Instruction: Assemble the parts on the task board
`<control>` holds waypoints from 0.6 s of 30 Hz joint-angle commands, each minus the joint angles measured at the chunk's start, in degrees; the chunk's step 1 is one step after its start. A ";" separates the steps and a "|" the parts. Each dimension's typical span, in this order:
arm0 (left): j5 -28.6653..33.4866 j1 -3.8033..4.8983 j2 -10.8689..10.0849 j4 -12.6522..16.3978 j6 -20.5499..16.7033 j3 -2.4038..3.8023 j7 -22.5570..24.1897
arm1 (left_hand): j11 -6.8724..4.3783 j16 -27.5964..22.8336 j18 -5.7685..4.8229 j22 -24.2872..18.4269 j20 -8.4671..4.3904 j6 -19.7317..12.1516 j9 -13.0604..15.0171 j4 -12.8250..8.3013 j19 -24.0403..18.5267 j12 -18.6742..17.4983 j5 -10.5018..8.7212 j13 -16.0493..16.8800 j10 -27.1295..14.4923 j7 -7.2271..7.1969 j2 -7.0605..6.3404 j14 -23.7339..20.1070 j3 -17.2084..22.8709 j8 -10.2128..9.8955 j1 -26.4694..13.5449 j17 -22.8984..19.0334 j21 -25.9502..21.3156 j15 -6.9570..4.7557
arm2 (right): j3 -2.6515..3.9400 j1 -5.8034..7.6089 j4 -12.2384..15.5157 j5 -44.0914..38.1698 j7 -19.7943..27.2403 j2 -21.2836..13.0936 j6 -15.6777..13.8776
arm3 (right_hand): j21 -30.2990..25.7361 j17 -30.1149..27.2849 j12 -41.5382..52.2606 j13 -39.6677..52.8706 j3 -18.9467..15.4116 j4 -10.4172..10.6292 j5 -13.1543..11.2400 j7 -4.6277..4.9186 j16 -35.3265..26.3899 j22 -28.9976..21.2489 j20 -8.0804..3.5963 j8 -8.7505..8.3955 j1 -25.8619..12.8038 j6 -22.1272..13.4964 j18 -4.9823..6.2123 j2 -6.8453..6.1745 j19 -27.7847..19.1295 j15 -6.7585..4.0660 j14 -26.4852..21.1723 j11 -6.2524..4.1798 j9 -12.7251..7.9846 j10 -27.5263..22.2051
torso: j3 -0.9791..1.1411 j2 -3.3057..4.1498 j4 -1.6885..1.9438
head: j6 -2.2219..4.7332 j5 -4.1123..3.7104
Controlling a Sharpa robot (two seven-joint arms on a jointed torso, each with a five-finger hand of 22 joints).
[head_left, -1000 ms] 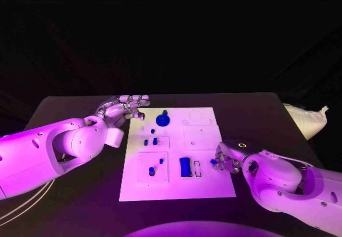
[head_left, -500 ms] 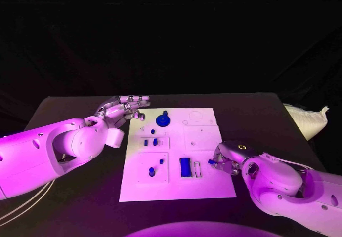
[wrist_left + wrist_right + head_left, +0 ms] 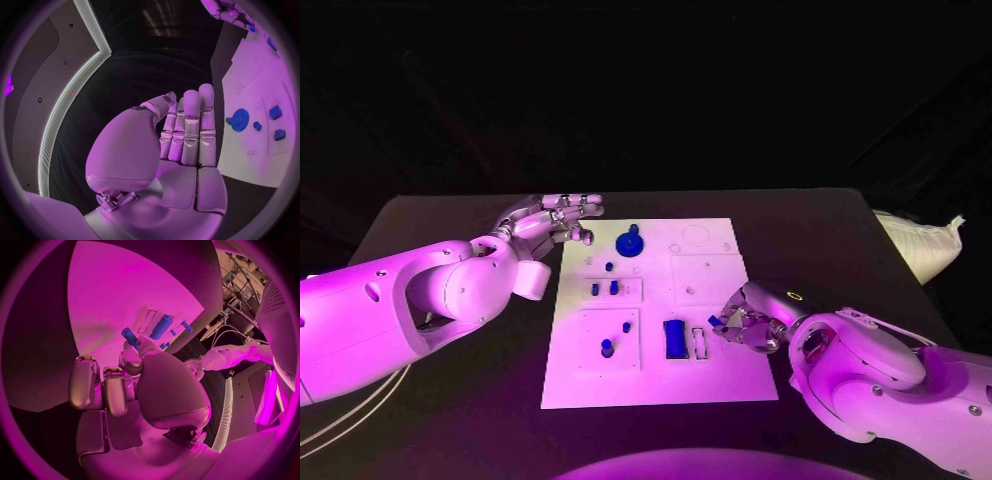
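Observation:
The white task board [image 3: 711,275] lies mid-table. On it stand a blue gear [image 3: 630,241], two small blue pegs [image 3: 604,288], a blue bar [image 3: 674,338] and further small blue pieces [image 3: 607,347]. My right hand [image 3: 753,326] hovers over the board's right edge and pinches a small blue part [image 3: 717,320] between thumb and finger; the right wrist view shows that part [image 3: 129,335] at the fingertips, left of the bar [image 3: 161,327]. My left hand [image 3: 554,218] stays off the board's far left corner, fingers straight and holding nothing [image 3: 184,137], with the gear [image 3: 238,120] beside it.
A white bag [image 3: 923,243] lies at the right edge of the black table [image 3: 834,225]. A narrow slot [image 3: 700,343] sits beside the blue bar. My left forearm [image 3: 401,310] covers the table's left side.
My right hand has carried the small blue part a little leftwards and farther over the board. The left hand has not moved.

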 commanded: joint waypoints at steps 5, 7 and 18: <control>-0.24 0.01 0.10 0.20 0.99 0.03 0.41 | -0.08 0.25 0.65 -0.09 -0.28 -0.39 -0.07 -0.21 0.23 0.30 0.36 -0.08 -0.36 -0.01 0.35 -0.06 0.00 0.27 -0.09 -0.06 -0.35 -0.26 | -0.03 0.10 -0.36 7.44 -2.06 1.16 -0.26 | 0.18 8.15 0.41 2.84 1.05 0.59 1.30 -0.22 0.29 0.13 -0.06 -0.43 -1.35 0.72 -0.81 -0.85 0.42 -0.29 4.59 -0.29 -0.14 0.81 | -0.03 0.00 -0.04 | -0.19 0.20; -0.24 0.01 0.12 0.22 0.99 0.03 0.41 | -0.08 0.25 0.65 -0.09 -0.28 -0.39 -0.07 -0.21 0.23 0.30 0.36 -0.08 -0.36 -0.01 0.35 -0.06 0.00 0.27 -0.09 -0.06 -0.35 -0.26 | -0.04 0.11 -0.57 8.02 -2.22 1.53 0.36 | 0.19 8.17 0.51 2.93 1.25 0.97 2.36 -0.22 0.29 0.16 -0.06 -0.48 -1.95 0.84 -0.81 -1.22 0.43 -0.28 4.60 -0.28 -0.19 0.89 | -0.01 0.02 -0.02 | -0.23 0.27; -0.33 0.01 0.19 0.28 1.13 0.04 0.37 | -0.08 0.25 0.65 -0.09 -0.28 -0.39 -0.07 -0.21 0.23 0.30 0.36 -0.08 -0.36 -0.01 0.35 -0.06 0.00 0.27 -0.09 -0.06 -0.35 -0.26 | -0.09 0.11 -2.23 8.69 -3.84 3.31 3.70 | 0.33 8.46 1.01 3.39 0.85 3.48 6.70 -0.77 0.42 0.43 -0.25 -0.05 -6.35 2.64 -0.84 -2.46 0.61 -0.57 4.65 -0.67 0.04 1.49 | 0.08 0.02 -0.09 | -0.33 0.40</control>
